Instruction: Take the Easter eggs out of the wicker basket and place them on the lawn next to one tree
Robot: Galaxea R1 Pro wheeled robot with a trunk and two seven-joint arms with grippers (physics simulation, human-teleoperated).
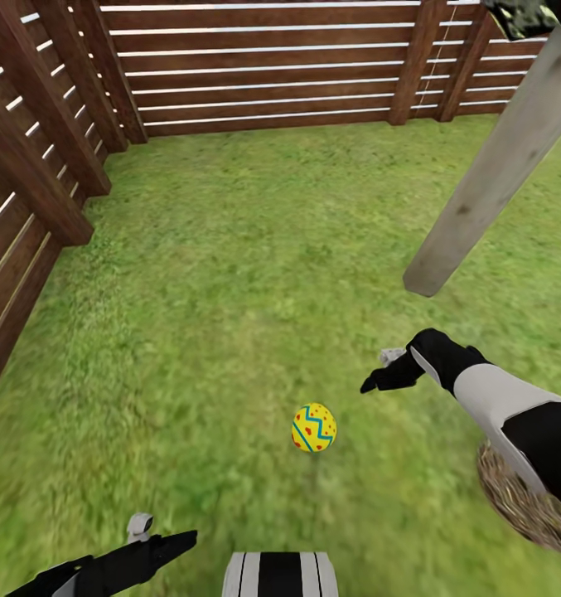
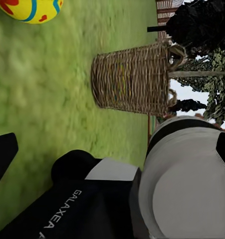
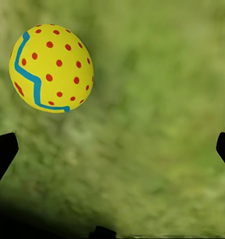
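Egg first: one small yellow Easter egg with blue zigzag band and red spots [image 1: 314, 428] lies on the short green lawn [image 1: 230, 274] in the head view, in the near middle, apart from everything. The right gripper [image 1: 379, 373] hovers just to its right and slightly beyond, not touching it. The pale grey-brown tree trunk [image 1: 495, 166] meets the grass further off on the right. A tan woven wicker basket [image 1: 524, 497] peeks from under the right arm at the near right edge. The left gripper [image 1: 160, 543] hangs low at the near left; I cannot tell how its jaws stand.

From the left wrist view, the egg [image 2: 30, 10] sits at the frame edge, and the basket [image 2: 132, 77] stands upright on the grass, well apart from it.

From the right wrist view, the egg [image 3: 51, 68] rests on the grass, its long axis lying along the ground rather than upright. The right jaws are spread wide and empty.

It looks light, hard, smooth and liable to roll or squirt out; I would pinch it across its short middle, gently.
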